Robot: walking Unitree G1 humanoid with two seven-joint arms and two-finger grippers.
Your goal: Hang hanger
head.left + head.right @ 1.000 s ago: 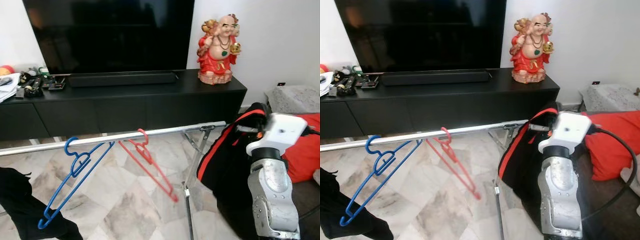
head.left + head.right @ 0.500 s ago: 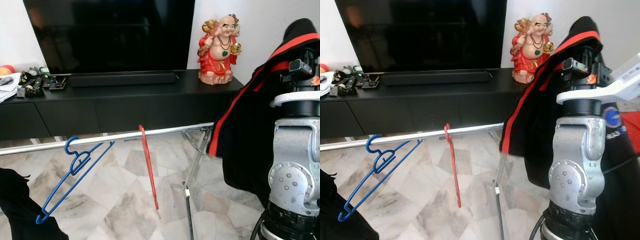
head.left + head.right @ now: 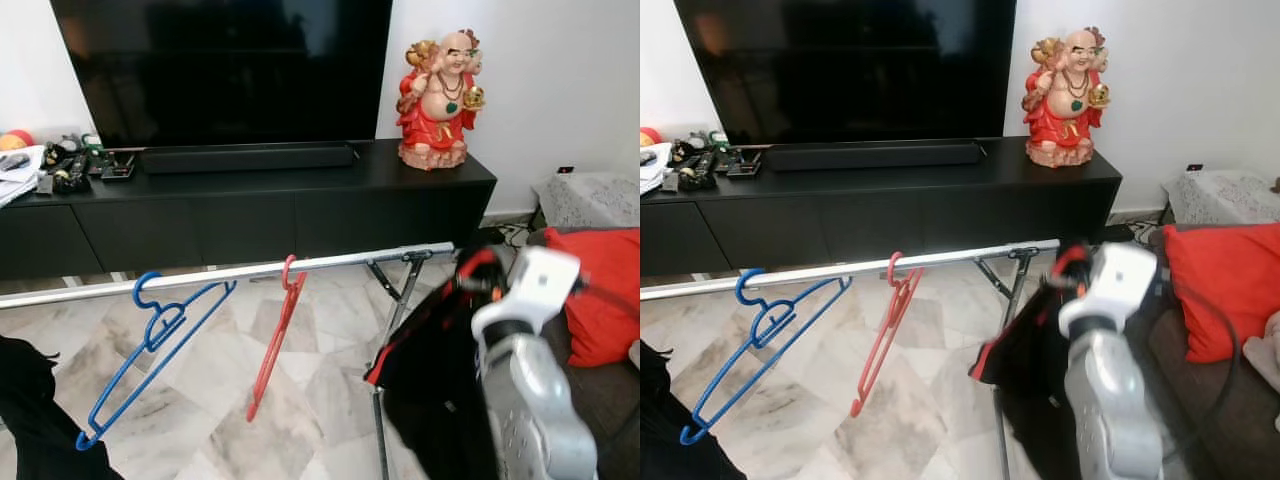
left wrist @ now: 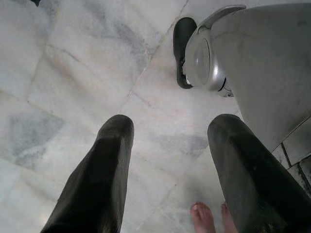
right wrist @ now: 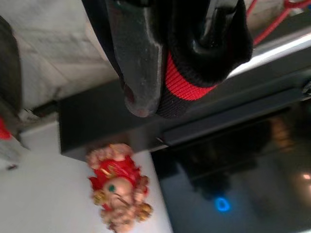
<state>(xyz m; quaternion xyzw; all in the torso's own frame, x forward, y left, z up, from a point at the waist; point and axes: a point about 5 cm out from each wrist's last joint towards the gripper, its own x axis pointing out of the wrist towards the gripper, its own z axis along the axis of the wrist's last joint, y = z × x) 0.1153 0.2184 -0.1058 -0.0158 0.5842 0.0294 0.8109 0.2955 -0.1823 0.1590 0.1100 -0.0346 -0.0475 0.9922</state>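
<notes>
The right hand [image 5: 170, 58] is pinched on a black garment with red trim [image 3: 440, 390], held beside the rail's [image 3: 330, 264] end, being lowered. A red hanger [image 3: 272, 340] already hangs there. The left hand [image 4: 167, 184] hangs spread above the floor [image 4: 73, 63].

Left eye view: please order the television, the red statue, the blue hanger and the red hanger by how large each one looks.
1. Television, clearly the largest.
2. Blue hanger.
3. Red statue; it stands farther away, so its true size is unsure.
4. Red hanger; it hangs nearly edge-on, so it looks slimmer than the blue one, though they may be alike.
</notes>
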